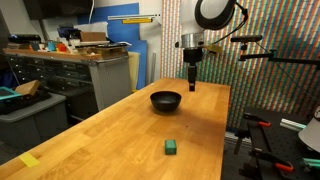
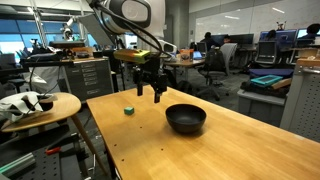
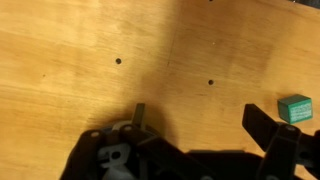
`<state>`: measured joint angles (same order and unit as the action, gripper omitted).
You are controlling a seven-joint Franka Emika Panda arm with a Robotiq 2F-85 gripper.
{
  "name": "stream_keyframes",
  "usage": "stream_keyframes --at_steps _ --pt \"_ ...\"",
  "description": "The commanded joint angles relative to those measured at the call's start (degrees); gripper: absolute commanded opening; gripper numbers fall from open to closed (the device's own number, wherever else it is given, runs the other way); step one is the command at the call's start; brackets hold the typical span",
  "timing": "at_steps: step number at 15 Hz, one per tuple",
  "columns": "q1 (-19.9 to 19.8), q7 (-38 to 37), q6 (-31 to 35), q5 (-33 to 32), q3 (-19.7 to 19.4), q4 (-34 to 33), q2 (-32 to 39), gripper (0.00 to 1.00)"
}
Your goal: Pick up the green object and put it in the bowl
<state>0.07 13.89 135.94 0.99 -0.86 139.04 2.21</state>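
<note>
The green object is a small dark green block [image 1: 172, 147] lying on the wooden table [image 1: 120, 135], near its front edge; it also shows in an exterior view [image 2: 129, 110] and at the right edge of the wrist view [image 3: 294, 108]. The black bowl [image 1: 166, 100] stands further back on the table, also seen in an exterior view [image 2: 186, 118]. My gripper [image 1: 191, 85] hangs above the table beside the bowl, apart from both things. In the wrist view its fingers [image 3: 200, 120] are spread wide with only bare wood between them. It is open and empty.
A yellow tape piece [image 1: 29, 159] lies at a table corner. A round side table [image 2: 40, 108] with white clutter stands beside the wooden table. Workbenches [image 1: 70, 60] and a blue panel [image 1: 125, 35] stand behind. A few small dark holes [image 3: 118, 61] mark the tabletop.
</note>
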Motion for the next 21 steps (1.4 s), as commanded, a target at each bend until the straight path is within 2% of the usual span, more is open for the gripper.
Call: stream_keyframes --at_steps 1,12,21 --pt "2.1 -2.23 5.24 -0.01 2.78 0.37 2.79 1.0" --pt "7.78 -5.27 12.78 0.94 11.02 -2.46 14.19 1.0" --pt "10.2 -6.27 16.61 -0.19 13.54 -5.2 21.04 1.0"
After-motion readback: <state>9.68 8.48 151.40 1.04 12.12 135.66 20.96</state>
